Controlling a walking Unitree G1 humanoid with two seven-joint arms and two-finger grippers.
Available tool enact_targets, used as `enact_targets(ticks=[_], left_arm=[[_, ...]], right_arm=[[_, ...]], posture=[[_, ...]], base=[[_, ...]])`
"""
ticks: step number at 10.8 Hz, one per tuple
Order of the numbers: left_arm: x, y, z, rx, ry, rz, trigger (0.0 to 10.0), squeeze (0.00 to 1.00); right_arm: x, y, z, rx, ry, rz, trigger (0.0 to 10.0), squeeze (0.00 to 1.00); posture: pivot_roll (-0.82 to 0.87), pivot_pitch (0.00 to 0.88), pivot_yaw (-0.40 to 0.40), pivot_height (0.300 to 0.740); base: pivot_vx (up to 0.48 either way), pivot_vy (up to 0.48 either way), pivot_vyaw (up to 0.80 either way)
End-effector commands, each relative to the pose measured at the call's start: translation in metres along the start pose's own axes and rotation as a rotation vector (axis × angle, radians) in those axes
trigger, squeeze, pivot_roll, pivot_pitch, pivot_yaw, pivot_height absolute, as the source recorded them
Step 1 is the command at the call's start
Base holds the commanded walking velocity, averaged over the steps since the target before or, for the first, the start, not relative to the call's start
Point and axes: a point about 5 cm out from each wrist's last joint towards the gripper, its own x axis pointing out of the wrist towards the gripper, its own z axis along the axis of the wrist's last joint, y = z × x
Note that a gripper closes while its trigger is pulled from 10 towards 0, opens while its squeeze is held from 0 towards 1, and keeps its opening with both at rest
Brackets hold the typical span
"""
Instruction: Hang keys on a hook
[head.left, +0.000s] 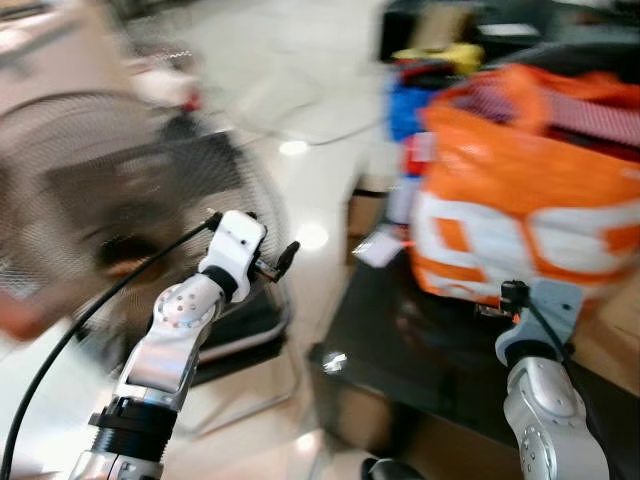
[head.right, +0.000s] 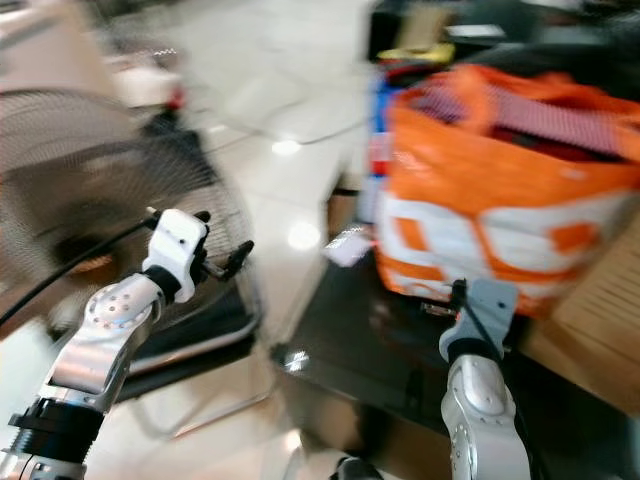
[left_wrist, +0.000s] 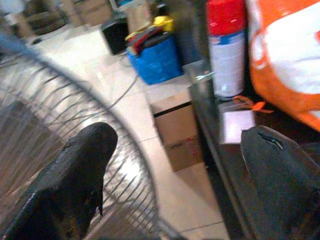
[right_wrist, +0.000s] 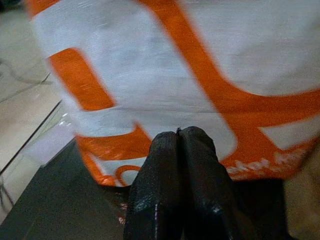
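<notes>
The head views are blurred. My left gripper (head.left: 281, 258) is raised in front of a large floor fan (head.left: 110, 220); in the left wrist view its two black fingers (left_wrist: 75, 180) stand wide apart, open, with nothing between them. My right gripper (right_wrist: 178, 135) is shut, its fingertips pressed together with nothing seen between them. It points at an orange and white bag (right_wrist: 165, 60) and hovers over a dark table (head.left: 400, 360) right in front of that bag (head.left: 530, 200).
A red-capped spray can (left_wrist: 226, 50) stands on the dark table's edge beside the bag. On the shiny tiled floor are a cardboard box (left_wrist: 177, 130), a blue bin (left_wrist: 155, 57) and a cable. The fan's wire grille (left_wrist: 40, 125) is close to the left fingers.
</notes>
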Motion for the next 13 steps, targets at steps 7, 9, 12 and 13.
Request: enact_targets(ticks=[7,9,12,13], left_arm=[[0.001,-0.002,-0.006,0.004,0.028,0.024,10.0,0.0],[0.003,-0.005,-0.006,-0.006,0.022,0.018,10.0,0.0],[0.001,-0.004,-0.008,-0.009,0.022,0.034,10.0,0.0],[-0.001,-0.004,-0.009,-0.005,0.025,0.036,10.0,0.0]], right_arm=[[-0.006,0.002,0.002,-0.017,-0.03,-0.009,10.0,0.0],[-0.005,0.001,0.004,-0.018,-0.03,-0.011,10.0,0.0],[-0.002,-0.001,0.001,-0.018,-0.014,-0.012,10.0,0.0],[-0.002,0.0,0.001,-0.02,-0.01,-0.009,10.0,0.0]], posture=[[-0.11,0.0,0.069,0.74],[-0.11,0.0,0.058,0.74],[-0.09,0.0,0.041,0.74],[-0.09,0.0,0.039,0.74]], base=[[0.0,0.0,-0.8],[0.0,0.0,-0.8],[0.0,0.366,-0.19],[0.0,0.0,0.0]])
